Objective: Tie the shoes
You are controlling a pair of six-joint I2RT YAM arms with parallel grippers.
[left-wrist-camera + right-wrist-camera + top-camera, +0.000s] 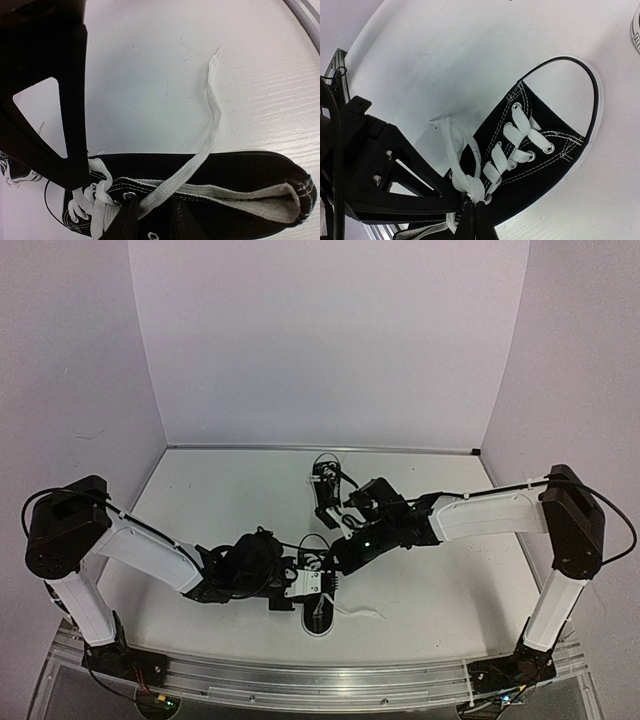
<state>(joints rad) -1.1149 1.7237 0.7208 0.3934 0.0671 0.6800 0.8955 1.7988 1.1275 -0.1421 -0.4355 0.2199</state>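
The near shoe (320, 618), black canvas with a white toe cap, lies between my two grippers; the far shoe (325, 490) lies behind them. My right gripper (475, 216) is shut on the white lace (472, 187) where the strands bunch at the top eyelets of the near shoe (545, 165). My left gripper (155, 220) sits over the throat of that shoe (240, 170), jaws a little apart. One lace strand (212, 115) runs between them and trails slack across the table. In the top view the left gripper (290, 590) and right gripper (335, 562) nearly meet.
The table's metal front rail (330, 680) runs in front of the near shoe, also seen as the rail (305, 20). White walls close the table on three sides. The far shoe's sole edge (636, 30) shows at the right wrist view's corner.
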